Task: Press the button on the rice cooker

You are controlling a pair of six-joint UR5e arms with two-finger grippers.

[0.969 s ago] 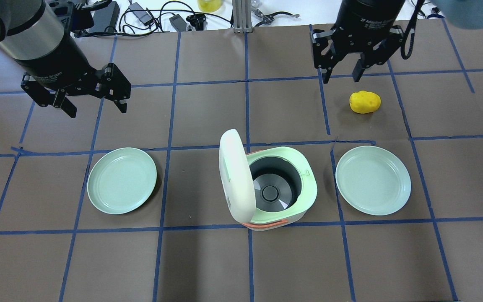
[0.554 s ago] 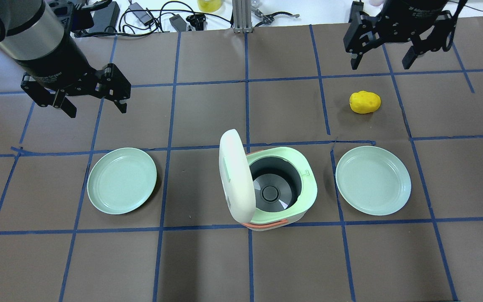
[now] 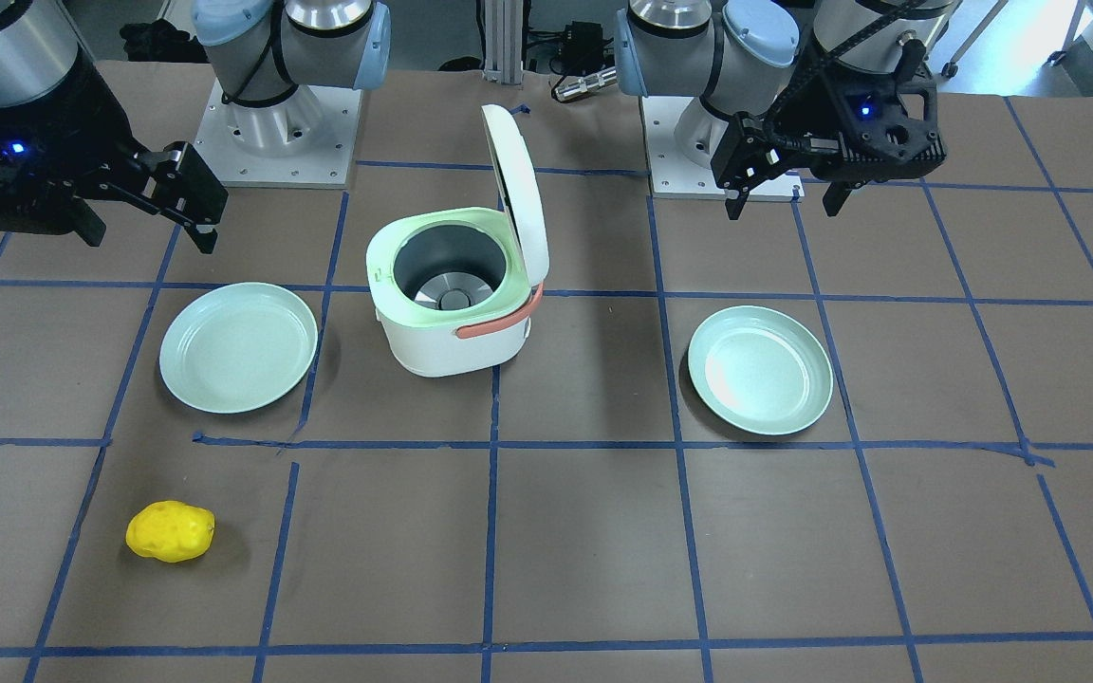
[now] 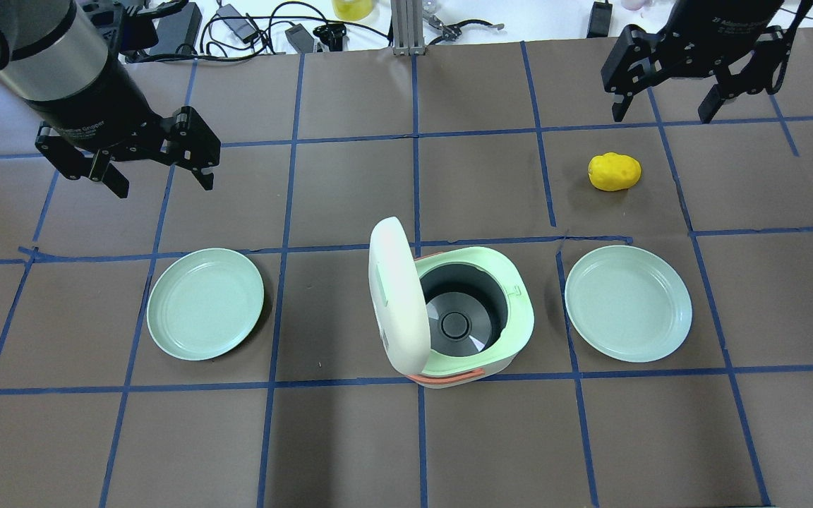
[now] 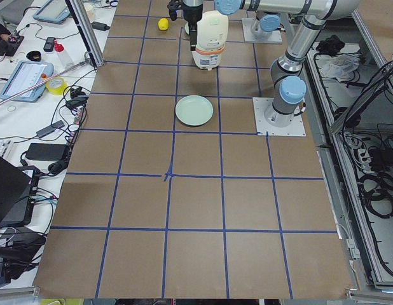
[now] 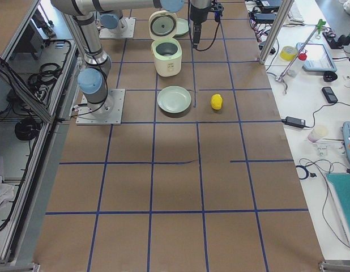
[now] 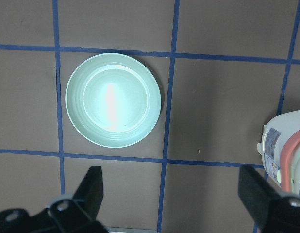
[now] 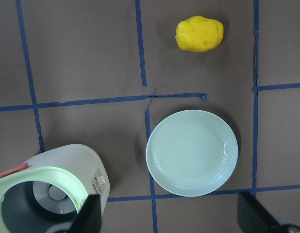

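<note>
The white rice cooker (image 4: 473,360) stands at mid-table with its lid (image 4: 399,317) swung up, and its mint rim and grey inner pot (image 4: 459,314) are exposed. The pale mint button (image 4: 382,280) shows on the lid's outer face, turned toward the left plate. My left gripper (image 4: 164,185) is open and empty, hovering far left of the cooker; it also shows in the front view (image 3: 784,209). My right gripper (image 4: 661,116) is open and empty at the far right, beyond the potato; it also shows in the front view (image 3: 150,237).
A mint plate (image 4: 205,303) lies left of the cooker and another plate (image 4: 627,303) lies right of it. A yellow potato (image 4: 614,172) lies behind the right plate. Cables and gear (image 4: 237,25) line the far table edge. The right wrist view shows the cooker's front label (image 8: 99,180).
My right gripper has moved right and toward the far edge, away from above the potato. The left gripper, cooker, plates and potato have not moved.
</note>
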